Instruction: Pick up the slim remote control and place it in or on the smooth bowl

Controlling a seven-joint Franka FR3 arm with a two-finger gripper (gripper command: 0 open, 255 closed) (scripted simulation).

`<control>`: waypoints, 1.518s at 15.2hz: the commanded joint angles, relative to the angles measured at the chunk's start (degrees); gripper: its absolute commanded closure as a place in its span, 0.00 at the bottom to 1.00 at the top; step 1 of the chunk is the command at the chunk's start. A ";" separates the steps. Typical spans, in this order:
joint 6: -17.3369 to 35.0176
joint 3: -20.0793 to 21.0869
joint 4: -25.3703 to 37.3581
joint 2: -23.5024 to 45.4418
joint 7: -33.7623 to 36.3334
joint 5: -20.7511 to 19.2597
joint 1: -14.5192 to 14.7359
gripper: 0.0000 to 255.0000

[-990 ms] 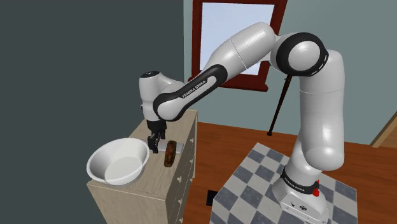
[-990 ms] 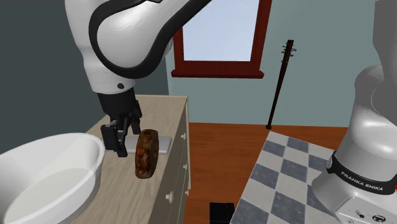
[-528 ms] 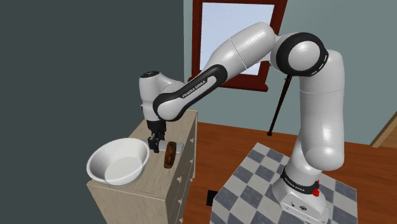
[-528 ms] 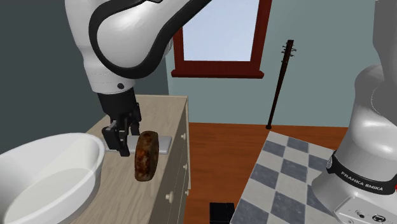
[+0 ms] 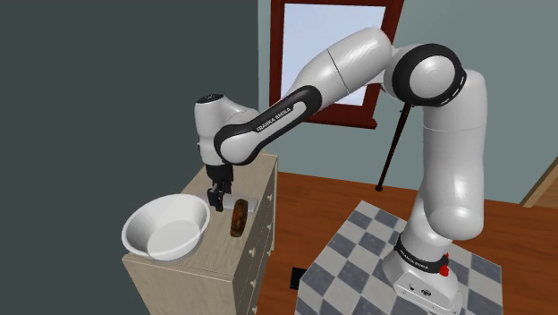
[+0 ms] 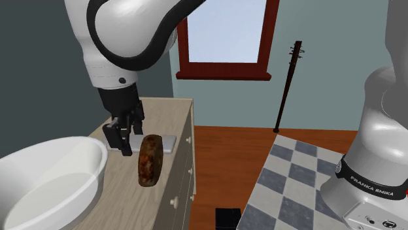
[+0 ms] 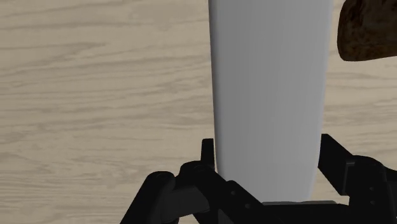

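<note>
Wrist view evidence puts the task at its grasp stage. The claw [image 7: 269, 153] is clenched on the slim remote control [image 7: 267, 95], a plain pale-grey slab. Its near end sits squeezed between the two black fingers [image 7: 207, 159], with no gap showing on either side. The slab runs away from the claw over the pale, wood-grained worktop [image 7: 95, 95], and a mottled brown oblong thing [image 7: 369, 28] lies just beside its far end. In the second exterior view the smooth bowl [image 6: 39, 163], drawn white and holding nothing, stands on the same worktop. The claw hangs just past the bowl's rim toward the second exterior view's right. The remote's far end peeps out from behind the brown thing, farther again from the bowl. The shoulder view agrees: the claw is near the bowl on the shoulder view's right, apart from it and not over it. Whether the remote is clear of the worktop or rests on it cannot be told; it looks level and very close to the surface. As a judgement, the picking half appears secured as far as the grip goes, but the lift is not confirmed and nothing of the placing half is done. What is left is to raise the remote, carry it the short way across to the bowl, lower it inside the rim and let go. The brown thing lies close enough to the remote that a careless lift might nudge it.
</note>
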 commanded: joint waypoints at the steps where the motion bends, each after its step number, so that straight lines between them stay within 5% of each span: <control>1: -1.32 0.15 0.63 -0.75 -0.19 0.35 -0.07 1.00; 23: -16.51 0.98 10.56 -6.38 -2.03 2.99 -0.54 1.00</control>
